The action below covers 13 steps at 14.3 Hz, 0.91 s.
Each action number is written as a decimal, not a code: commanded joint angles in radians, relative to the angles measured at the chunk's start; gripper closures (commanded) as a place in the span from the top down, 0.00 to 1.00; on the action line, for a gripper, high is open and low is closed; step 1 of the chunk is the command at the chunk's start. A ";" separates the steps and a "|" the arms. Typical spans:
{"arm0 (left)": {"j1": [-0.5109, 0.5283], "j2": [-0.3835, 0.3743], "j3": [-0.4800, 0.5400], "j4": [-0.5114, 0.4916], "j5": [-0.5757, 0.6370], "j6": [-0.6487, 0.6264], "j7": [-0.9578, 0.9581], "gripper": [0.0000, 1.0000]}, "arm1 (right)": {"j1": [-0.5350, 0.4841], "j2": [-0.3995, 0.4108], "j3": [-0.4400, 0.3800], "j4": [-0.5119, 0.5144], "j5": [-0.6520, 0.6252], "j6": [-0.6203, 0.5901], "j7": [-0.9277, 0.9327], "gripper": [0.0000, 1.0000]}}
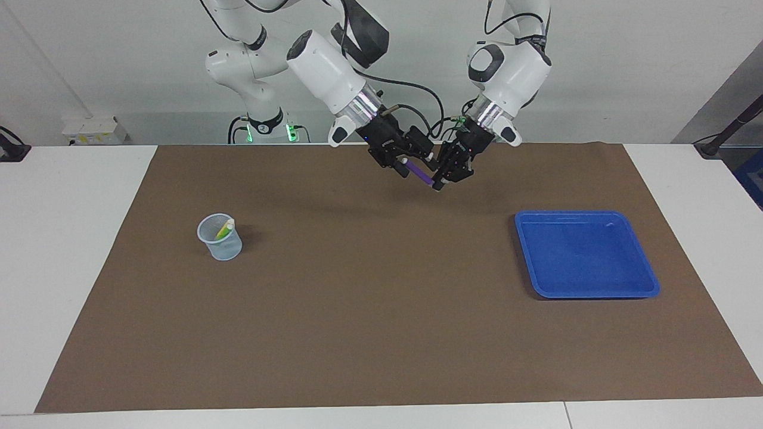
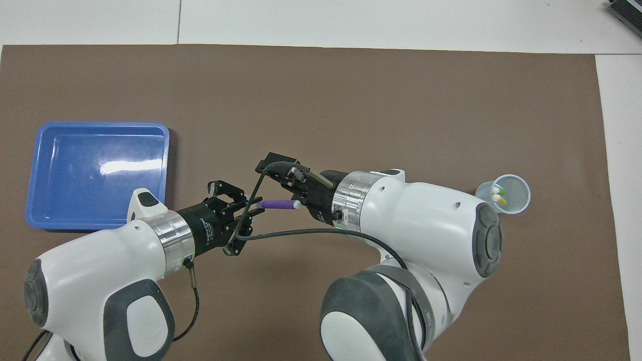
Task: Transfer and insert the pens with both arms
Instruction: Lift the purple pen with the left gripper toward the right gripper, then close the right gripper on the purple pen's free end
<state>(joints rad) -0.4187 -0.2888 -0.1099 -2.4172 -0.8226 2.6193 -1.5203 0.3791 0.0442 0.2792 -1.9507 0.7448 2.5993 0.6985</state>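
Purple is the pen [image 1: 422, 174] held in the air between the two grippers, above the brown mat [image 1: 381, 333] near the robots' edge of the table and about midway between the arms' ends. The left gripper [image 1: 440, 185] is clamped on the pen's lower end, its fingertips pinched together around the barrel. The right gripper [image 1: 407, 168] meets the pen from the other direction with its fingers spread wide on either side of the pale whitish tip, not pressed onto it. In the overhead view the pen [image 2: 277, 204] lies level between the two black hands. A translucent cup [image 1: 220, 237] stands on the mat toward the right arm's end, with the yellow pen [image 2: 499, 200] and the green pen [image 2: 499, 192] upright inside it, pale ends up. A blue tray [image 1: 647, 280] sits on the mat toward the left arm's end, well apart from the cup.
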 commanded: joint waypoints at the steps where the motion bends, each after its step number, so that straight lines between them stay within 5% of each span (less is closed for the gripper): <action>1: -0.015 -0.038 -0.002 -0.031 -0.016 0.022 -0.018 0.00 | 0.003 -0.006 -0.003 -0.010 0.008 -0.053 -0.065 1.00; 5: -0.014 -0.039 -0.002 -0.029 -0.016 0.019 -0.015 0.00 | 0.001 -0.018 -0.003 -0.030 0.008 -0.059 -0.082 0.95; 8: -0.012 -0.043 -0.002 -0.029 -0.016 0.016 -0.014 0.00 | -0.005 -0.024 -0.005 -0.036 0.008 -0.109 -0.109 0.71; 13: -0.006 -0.044 -0.002 -0.029 -0.016 0.012 -0.011 0.00 | -0.008 -0.026 -0.006 -0.036 0.008 -0.120 -0.134 0.44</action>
<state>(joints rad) -0.4188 -0.3013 -0.1139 -2.4172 -0.8226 2.6193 -1.5234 0.3804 0.0428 0.2746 -1.9653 0.7448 2.4945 0.5928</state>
